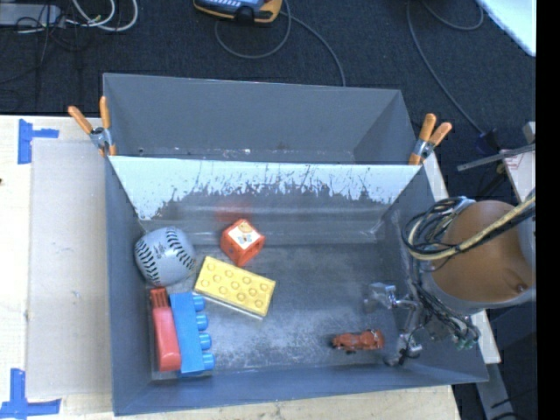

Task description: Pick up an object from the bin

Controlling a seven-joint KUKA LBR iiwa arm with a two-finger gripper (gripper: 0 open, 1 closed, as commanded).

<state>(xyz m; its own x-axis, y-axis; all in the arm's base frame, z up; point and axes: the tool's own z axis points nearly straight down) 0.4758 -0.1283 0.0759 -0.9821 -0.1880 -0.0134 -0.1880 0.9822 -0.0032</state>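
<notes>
My gripper [392, 325] is low in the bin's front right corner, close to the right wall. It stands open, and I see nothing between its fingers. A small red-brown toy vehicle [357, 341] lies on the bin floor just left of the nearer fingertip [405, 353]; whether they touch I cannot tell. A flat yellow studded brick [234, 286] lies well to the left, near the middle of the floor.
An orange cube [242, 241] sits behind the yellow brick. A grey stitched ball [164, 255] rests at the left. A blue studded brick [192, 332] and a red block [164, 335] lie side by side in the front left corner. The arm with its cables hangs over the right wall.
</notes>
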